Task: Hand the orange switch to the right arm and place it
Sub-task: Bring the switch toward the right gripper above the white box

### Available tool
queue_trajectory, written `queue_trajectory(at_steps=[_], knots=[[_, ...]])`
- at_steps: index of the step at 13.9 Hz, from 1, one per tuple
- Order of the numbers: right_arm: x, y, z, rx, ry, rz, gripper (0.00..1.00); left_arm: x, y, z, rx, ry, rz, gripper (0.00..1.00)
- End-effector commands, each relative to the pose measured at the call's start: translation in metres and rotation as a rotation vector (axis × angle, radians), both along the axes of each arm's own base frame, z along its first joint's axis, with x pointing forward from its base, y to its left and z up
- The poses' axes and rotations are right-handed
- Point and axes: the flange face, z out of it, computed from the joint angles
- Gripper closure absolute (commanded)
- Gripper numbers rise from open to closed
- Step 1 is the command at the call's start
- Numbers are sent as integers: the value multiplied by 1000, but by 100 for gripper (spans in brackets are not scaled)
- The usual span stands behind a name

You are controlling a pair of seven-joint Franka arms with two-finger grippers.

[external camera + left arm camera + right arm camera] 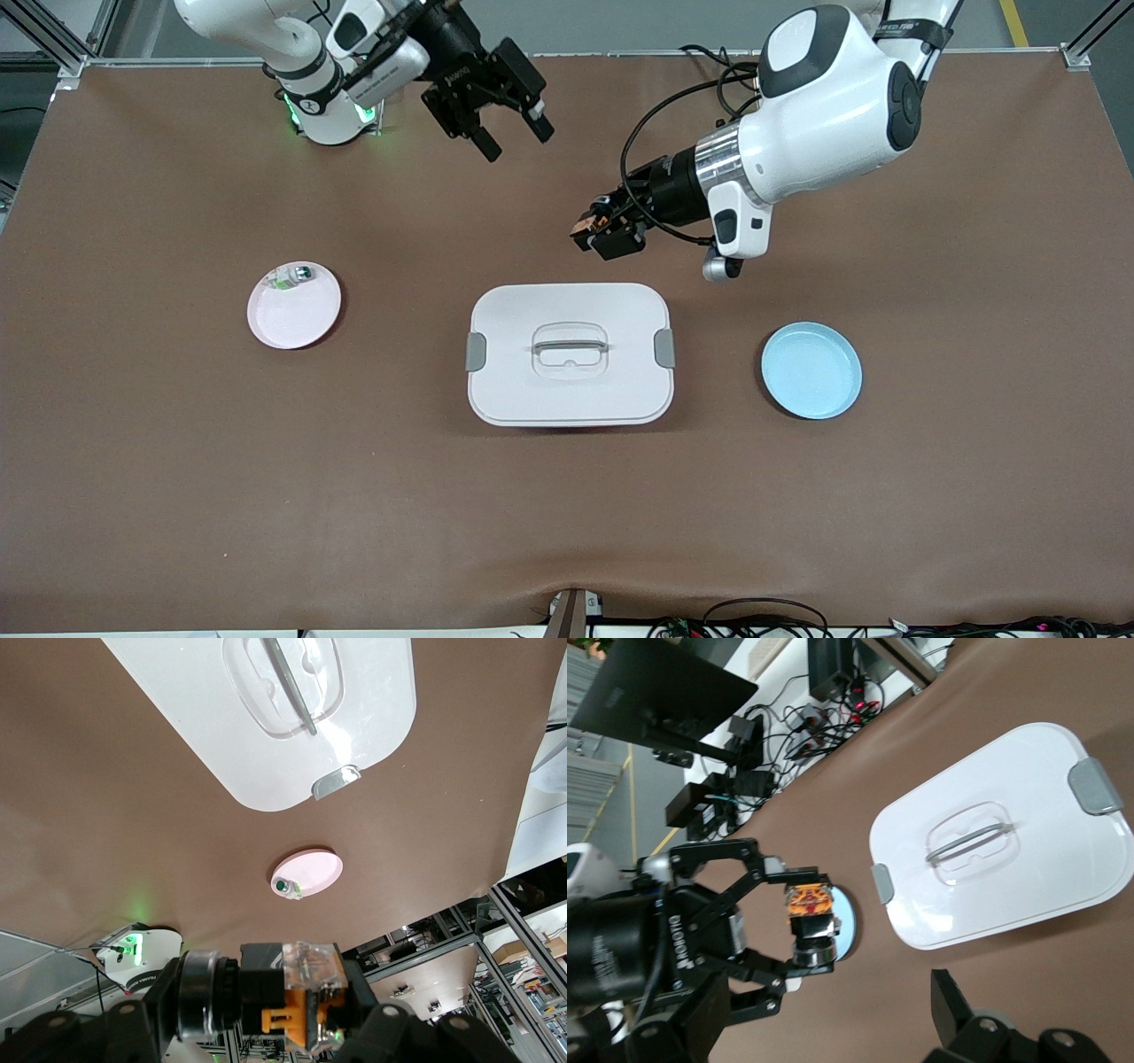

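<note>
My left gripper (595, 234) is shut on the orange switch (586, 224) and holds it in the air over bare table, just beyond the white box's edge that faces the robots. In the left wrist view the switch (301, 997) sits between the jaws, orange body with a clear cap. My right gripper (517, 142) is open and empty, up in the air near its own base and apart from the switch. The right wrist view shows the switch (808, 911) held in the left gripper, with one of my own fingers (950, 1008) off to the side.
A white lidded box (570, 354) with a handle stands mid-table. A pink plate (294, 310) with a small green-white-silver part (292, 276) lies toward the right arm's end. An empty blue plate (811, 369) lies toward the left arm's end.
</note>
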Motion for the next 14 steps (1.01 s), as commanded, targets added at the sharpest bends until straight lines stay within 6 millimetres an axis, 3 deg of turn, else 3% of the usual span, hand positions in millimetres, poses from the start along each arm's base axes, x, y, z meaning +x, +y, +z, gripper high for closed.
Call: queue_trajectory(at_steps=[1,6,11,14], knots=[[5,12,-11,-25,-5,-40,0,1,-6,7,-21,26,37,77],[20,24,-18,-16,5,-41,0,-10,-25,7,-28,12,28,77],[43,43,-28,-13,17,-31,0,-11,-31,0,-26,17,26,77],[46,51,-41,-53,3,-10,0,-11,-30,0,-26,18,29,76]])
